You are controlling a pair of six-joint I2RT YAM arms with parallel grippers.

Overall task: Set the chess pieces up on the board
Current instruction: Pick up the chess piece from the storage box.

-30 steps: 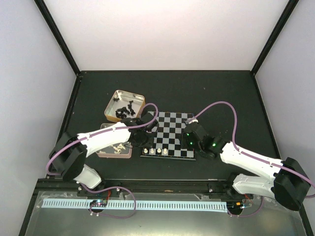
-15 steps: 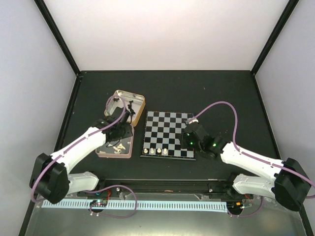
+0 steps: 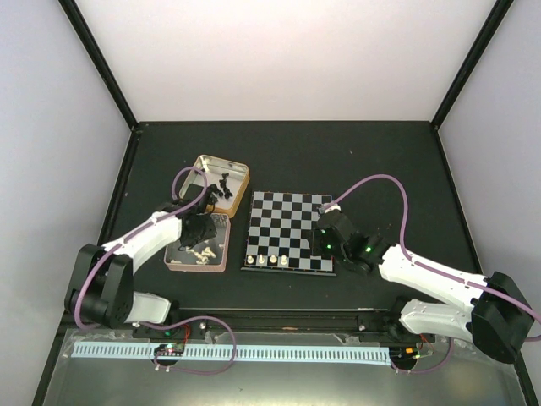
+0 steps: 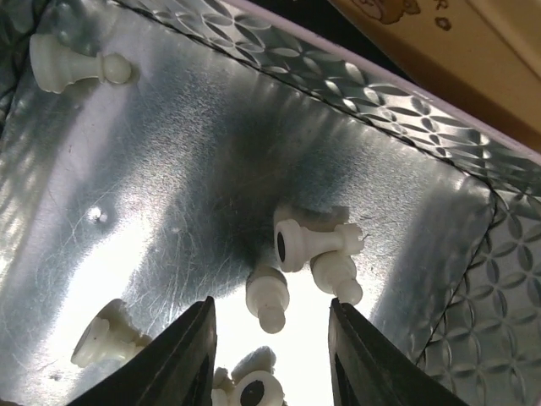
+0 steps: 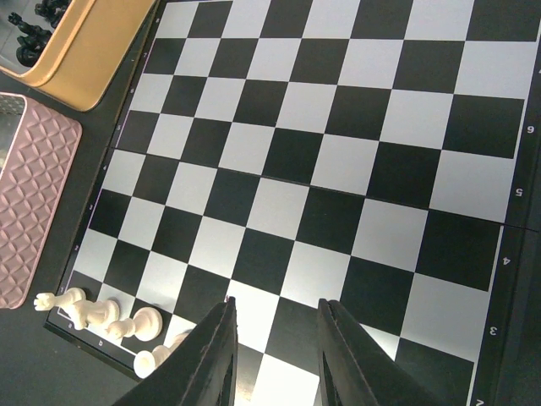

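Our left pincer [image 4: 272, 309] hung open, empty, with white chess pieces [image 4: 313, 245] huddled just beyond its tips. Closing there, we could have nipped two together. Our right pincer [image 5: 277, 304] gaped empty.

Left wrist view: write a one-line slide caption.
Open left tool poised over white chess pieces lying in a patterned metal tin.

Top: I look down from behind, far off.
Left wrist: close, into the tin [image 4: 169, 169].
Right wrist: near over the board [image 5: 338, 169], shared with top.
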